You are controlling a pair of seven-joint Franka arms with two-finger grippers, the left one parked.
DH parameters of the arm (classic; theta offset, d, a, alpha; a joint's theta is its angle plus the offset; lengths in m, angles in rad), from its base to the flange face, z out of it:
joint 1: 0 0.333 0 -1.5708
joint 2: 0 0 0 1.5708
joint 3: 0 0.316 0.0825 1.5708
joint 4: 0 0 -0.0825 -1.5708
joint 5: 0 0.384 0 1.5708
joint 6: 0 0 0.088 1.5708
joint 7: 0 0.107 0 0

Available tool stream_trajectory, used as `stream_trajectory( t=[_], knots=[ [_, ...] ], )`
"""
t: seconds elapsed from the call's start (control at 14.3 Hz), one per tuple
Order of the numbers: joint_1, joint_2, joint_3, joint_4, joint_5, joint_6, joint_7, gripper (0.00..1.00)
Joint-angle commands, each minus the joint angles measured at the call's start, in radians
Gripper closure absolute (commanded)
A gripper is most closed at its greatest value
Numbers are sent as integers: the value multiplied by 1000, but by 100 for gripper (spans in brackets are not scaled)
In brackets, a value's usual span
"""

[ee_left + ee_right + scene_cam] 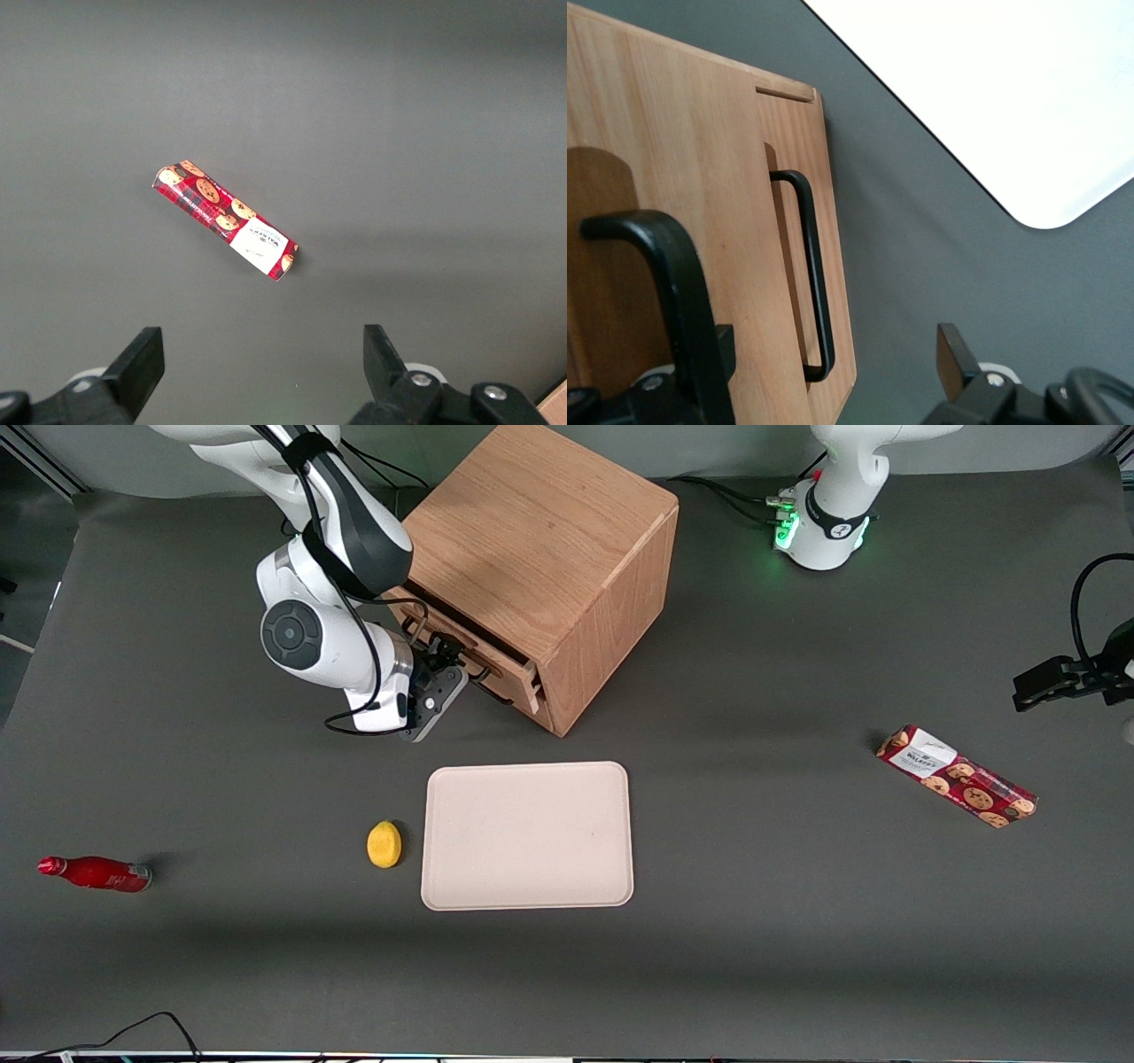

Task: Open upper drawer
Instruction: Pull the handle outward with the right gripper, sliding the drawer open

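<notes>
My black two-finger gripper (440, 675) sits spread apart at the thin black bar handle (678, 292) of the light-wood upper drawer (461, 648), slightly pulled out of the oak cube cabinet (549, 549). The red cookie packet (227, 220) bears unreadable writing.
</notes>
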Motion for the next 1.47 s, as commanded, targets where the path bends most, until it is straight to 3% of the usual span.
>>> stream_trajectory(
  t=[0.0, 0.77, 1.4],
  knots=[
    [-3, 23, -20, 23, -43, 10, -17, 0],
    [-7, 108, -103, 118, -155, 11, -17, 0],
    [-6, 141, -207, 191, -158, 10, -117, 0]
  ],
)
